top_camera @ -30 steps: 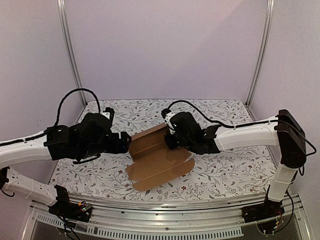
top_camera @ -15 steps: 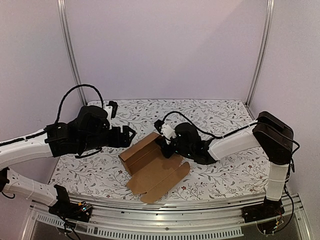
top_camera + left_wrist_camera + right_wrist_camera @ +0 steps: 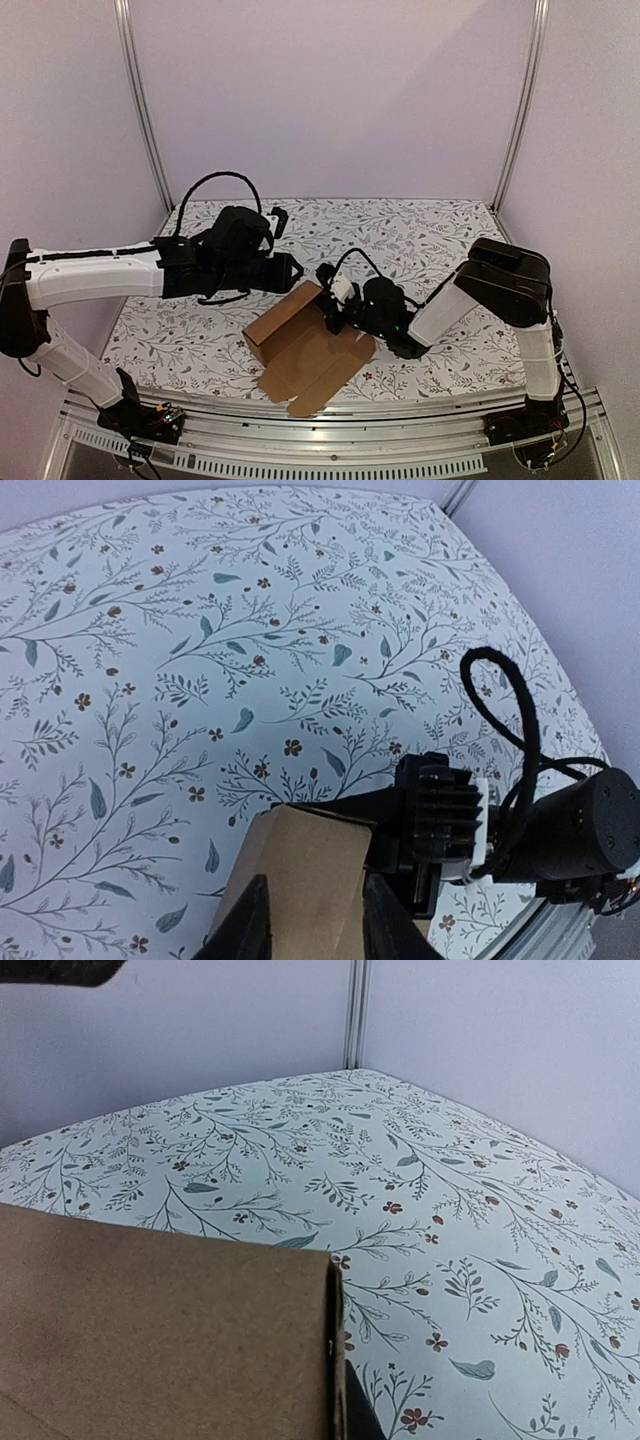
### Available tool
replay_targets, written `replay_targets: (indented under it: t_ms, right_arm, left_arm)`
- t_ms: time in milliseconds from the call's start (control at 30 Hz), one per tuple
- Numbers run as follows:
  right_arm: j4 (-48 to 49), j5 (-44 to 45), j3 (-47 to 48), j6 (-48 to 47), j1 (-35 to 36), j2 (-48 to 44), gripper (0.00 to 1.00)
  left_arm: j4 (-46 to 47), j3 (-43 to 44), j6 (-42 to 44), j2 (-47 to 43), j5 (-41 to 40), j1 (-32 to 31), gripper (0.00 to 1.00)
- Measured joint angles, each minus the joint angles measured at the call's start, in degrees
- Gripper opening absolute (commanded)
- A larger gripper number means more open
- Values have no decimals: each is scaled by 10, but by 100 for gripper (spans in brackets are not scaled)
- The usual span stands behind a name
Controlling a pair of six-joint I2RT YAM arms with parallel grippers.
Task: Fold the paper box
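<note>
The left gripper [image 3: 292,272] points toward the right arm and tips a little downward. Its jaws stand partly apart, above the raised panel of the paper box [image 3: 300,352]. In the left wrist view one of its two dark fingers [image 3: 252,928] shows in front of the brown panel, but they do not press it yet. Behind the gripper, the wrist and forearm run almost level back to the left, well above the table [image 3: 440,235]. They reach an elbow at the left edge of the top view, and from there the upper arm drops to its base.

Just beyond the left gripper's tips, on the same panel, sits the right gripper [image 3: 333,303]. Its jaws are together on the cardboard's upper edge. The brown panel fills the lower left of the right wrist view, with one dark fingertip [image 3: 358,1425] at its edge. Outward from this gripper the right arm lies low, its forearm slanting close over the table to the right. It then bends sharply at a raised elbow above its base.

Below both grippers and nearer the bases, the rest of the box lies flat on the table, its flaps spread toward the near edge.
</note>
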Motion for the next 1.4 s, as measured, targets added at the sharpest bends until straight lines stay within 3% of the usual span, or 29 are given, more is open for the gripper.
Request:
replay_targets:
  t_ms: [133, 300, 833, 1400]
  right_arm:
    - [39, 4, -7, 5, 0, 10, 0]
    - [62, 6, -10, 14, 0, 23, 0]
    - [57, 6, -9, 28, -5, 43, 0]
    - [23, 0, -6, 31, -7, 43, 19]
  left_arm:
    - [13, 12, -1, 45, 15, 1, 9]
    - [18, 23, -5, 86, 25, 2, 3]
    - [63, 40, -9, 169, 45, 6, 0]
    - [110, 45, -20, 204, 58, 10, 0]
